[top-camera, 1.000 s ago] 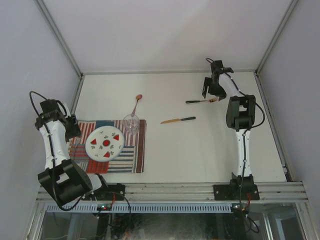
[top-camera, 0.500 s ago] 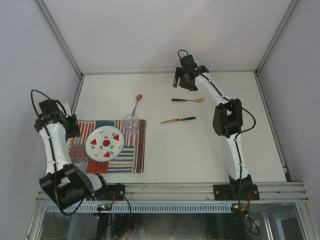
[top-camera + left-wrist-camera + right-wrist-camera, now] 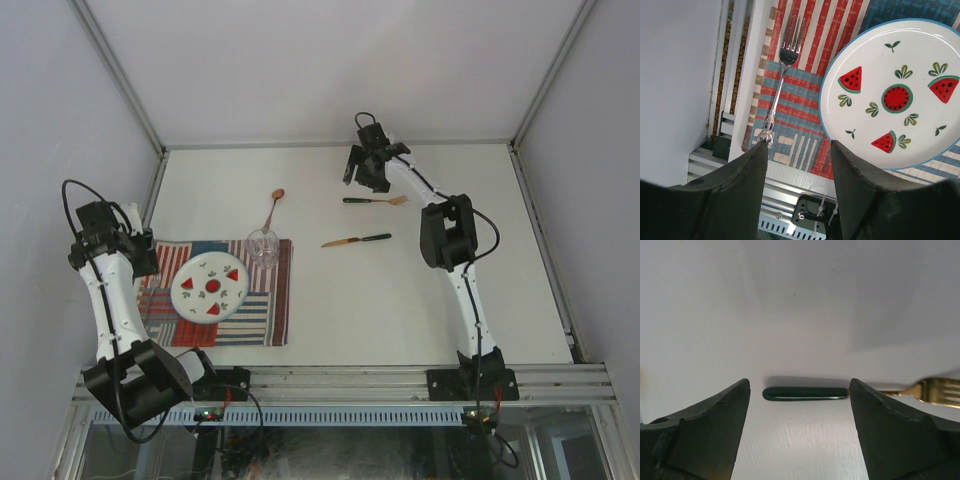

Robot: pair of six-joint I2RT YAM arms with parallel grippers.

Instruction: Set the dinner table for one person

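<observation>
- My left gripper (image 3: 798,150) is spread, holding nothing; the silver fork (image 3: 782,85) lies on the striped placemat (image 3: 802,107), its handle end just beside one fingertip.
- Past the other fingertip sits the watermelon plate (image 3: 865,127), on the same placemat.
- My right gripper (image 3: 799,385) gapes wide and empty; the gold fork (image 3: 805,393)'s dark green handle lies across the gap.
- The dinner table (image 3: 800,305) spreads under and beyond those fingers.

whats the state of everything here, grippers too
left gripper: open, empty
right gripper: open, empty
placemat: spread flat
plate: on the placemat, empty
glass: standing on the placemat corner
silver fork: lying on the placemat beside the plate
spoon: lying on bare table
knife: lying on bare table
gold fork: on bare table, under the right gripper, ungripped
</observation>
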